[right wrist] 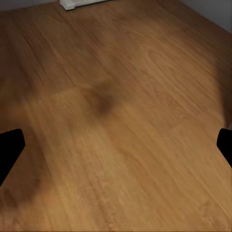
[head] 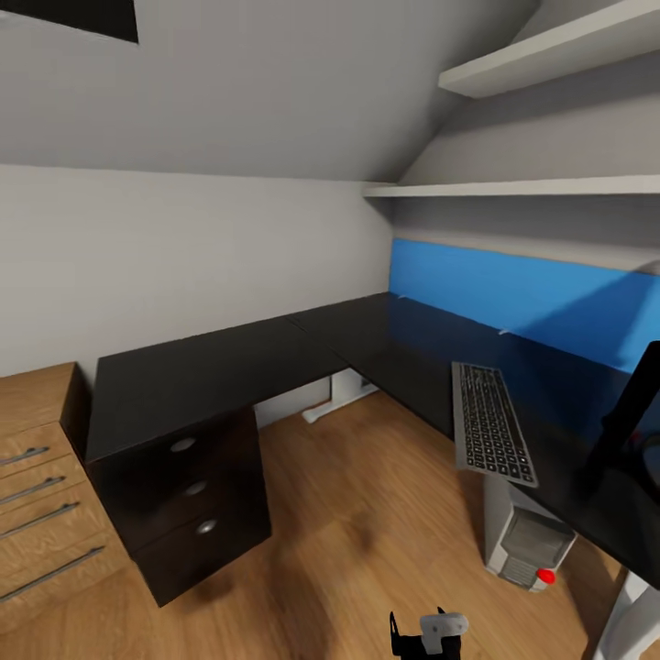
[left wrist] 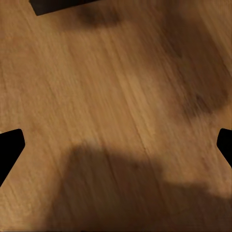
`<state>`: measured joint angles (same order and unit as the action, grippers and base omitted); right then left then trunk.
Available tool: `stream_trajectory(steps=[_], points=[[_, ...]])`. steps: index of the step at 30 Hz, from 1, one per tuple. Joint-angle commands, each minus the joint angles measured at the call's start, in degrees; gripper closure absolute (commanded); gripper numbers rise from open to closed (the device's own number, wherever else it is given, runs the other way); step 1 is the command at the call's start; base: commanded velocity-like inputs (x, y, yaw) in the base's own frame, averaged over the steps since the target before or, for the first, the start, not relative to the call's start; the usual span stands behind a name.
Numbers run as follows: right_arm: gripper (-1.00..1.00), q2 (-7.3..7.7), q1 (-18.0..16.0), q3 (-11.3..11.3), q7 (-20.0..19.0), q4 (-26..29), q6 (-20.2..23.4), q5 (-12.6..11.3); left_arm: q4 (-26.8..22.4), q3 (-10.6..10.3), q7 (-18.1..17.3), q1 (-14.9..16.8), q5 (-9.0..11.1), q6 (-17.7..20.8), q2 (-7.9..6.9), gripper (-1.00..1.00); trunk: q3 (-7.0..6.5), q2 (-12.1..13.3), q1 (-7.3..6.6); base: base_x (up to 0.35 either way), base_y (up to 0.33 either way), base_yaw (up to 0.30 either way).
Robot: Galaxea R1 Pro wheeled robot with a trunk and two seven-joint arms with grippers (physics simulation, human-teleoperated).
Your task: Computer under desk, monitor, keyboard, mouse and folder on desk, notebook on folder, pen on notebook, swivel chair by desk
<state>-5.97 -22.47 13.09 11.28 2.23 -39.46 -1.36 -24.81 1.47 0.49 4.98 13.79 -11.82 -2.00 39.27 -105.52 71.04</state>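
on the black desk [head: 211,376], keyboard [head: 490,423] overhanging the edge, computer [head: 527,541] beneath, left gripper [left wrist: 116,145] and right gripper [right wrist: 116,145] fingers spread apart over wood floor [head: 367,532]

I see the long glossy black L-shaped desk [head: 229,371] filling the corner of the attic bedroom, its white pedestal leg and foot bar visible beneath the far section. The slim silver-framed keyboard with dark grey keys [head: 490,422] lies flat on the right-hand desk section, close to its front edge, long axis running away from me. Just beside it, at the right border of my head view, I see part of the black monitor [head: 632,417] standing on the same surface. The small silver-grey computer tower [head: 524,541] stands upright on the light wood floor under the desk, below the keyboard, red light on its front.
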Motion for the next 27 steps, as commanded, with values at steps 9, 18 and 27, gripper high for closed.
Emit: stream_trajectory(steps=[9,18,27], points=[[-1.0,-0.01,-0.03,0.52,0.41,-0.04,-0.09,-0.13,0.15,0.01,0.04,0.03,0.28,-0.95,0.0,-1.0,-0.6,-0.02,-0.01,0.0,-0.229,0.186],[-1.0,-0.02,-0.03,0.49,0.41,-0.04,-0.09,-0.13,0.17,-0.06,0.04,0.03,0.18,-1.09,0.24,-1.0,-1.26,-0.02,-0.01,-0.024,-0.286,0.191],[-1.0,-0.01,-0.03,0.52,0.41,-0.04,-0.09,-0.13,0.2,-0.06,0.04,0.03,0.12,-1.1,0.6,-1.0,-1.87,-0.02,-0.01,-0.044,-0.084,0.204]])
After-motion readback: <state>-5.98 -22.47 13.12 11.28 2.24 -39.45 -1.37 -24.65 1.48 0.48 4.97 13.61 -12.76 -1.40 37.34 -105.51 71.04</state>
